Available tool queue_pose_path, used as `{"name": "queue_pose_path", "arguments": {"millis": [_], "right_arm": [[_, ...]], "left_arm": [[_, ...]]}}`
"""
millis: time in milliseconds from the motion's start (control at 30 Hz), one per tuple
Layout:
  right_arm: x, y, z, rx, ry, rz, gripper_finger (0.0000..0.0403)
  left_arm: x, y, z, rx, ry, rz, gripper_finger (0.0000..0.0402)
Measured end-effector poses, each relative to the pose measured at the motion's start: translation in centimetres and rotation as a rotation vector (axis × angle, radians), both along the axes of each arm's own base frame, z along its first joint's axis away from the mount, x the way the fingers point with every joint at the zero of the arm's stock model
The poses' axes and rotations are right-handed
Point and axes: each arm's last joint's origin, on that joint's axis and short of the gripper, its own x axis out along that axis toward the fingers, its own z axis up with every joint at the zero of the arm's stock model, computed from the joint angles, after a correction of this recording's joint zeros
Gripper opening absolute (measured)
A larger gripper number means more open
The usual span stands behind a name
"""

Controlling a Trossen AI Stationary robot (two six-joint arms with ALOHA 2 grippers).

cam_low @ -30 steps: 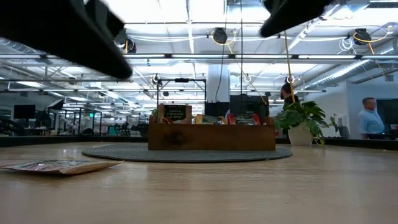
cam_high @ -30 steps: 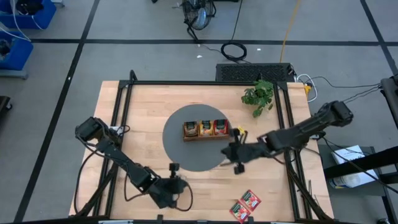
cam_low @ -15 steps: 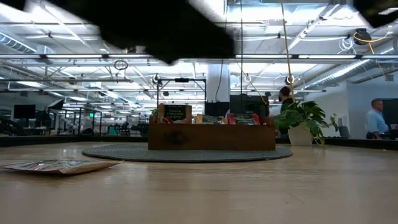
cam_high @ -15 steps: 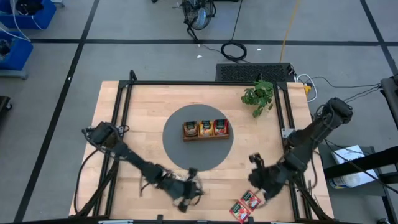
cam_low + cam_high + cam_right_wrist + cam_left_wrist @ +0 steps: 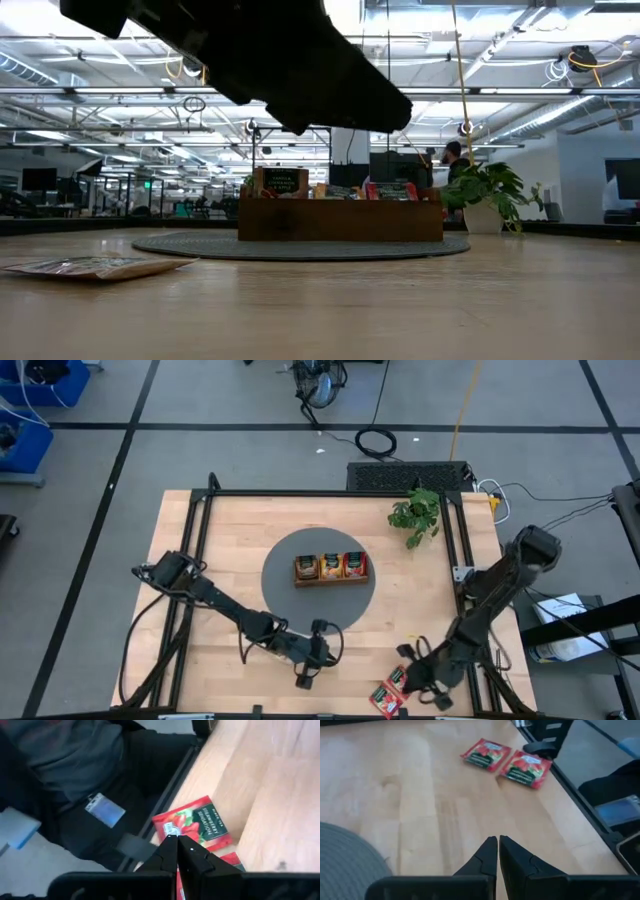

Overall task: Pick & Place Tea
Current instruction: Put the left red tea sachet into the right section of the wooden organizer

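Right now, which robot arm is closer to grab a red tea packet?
The right. Its gripper hangs shut beside the two red tea sachets at the table's near edge. The left gripper, also shut, is farther away.

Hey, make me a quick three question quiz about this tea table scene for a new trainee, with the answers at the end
1. True or false: the right gripper holds a sachet.
2. How many red tea sachets lie loose on the table?
3. The wooden tray sits on: A) bare wood, B) the round grey mat, C) beside the plant.

Key: 1 false, its fingers are shut and empty above a sachet. 2 two. 3 B.
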Motion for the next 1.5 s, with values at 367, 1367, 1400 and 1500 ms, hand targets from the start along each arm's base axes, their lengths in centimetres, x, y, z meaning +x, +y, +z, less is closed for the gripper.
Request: {"name": "queue_pose_path", "arguments": {"millis": [367, 1367, 1400, 1500], "right_arm": [[3.4, 1.8, -5.0, 0.065, 0.096, 0.102, 0.0000], [7.1, -6.5, -10.1, -0.142, 0.078, -0.594, 0.0000], [7.1, -6.4, -10.0, -0.138, 0.048, -0.572, 0.0000], [7.3, -5.8, -8.8, -0.134, -0.080, -0.488, 0.0000]], "left_arm": [[-0.3, -0.1, -0.3, 0.002, 0.034, 0.010, 0.0026], [-0.5, -0.4, -0.9, -0.097, 0.128, -0.016, 0.0026], [-0.6, -0.6, -1.3, -0.113, 0.148, -0.036, 0.0026], [-0.9, -1.1, -2.6, -0.099, 0.187, -0.057, 0.0026]]}}
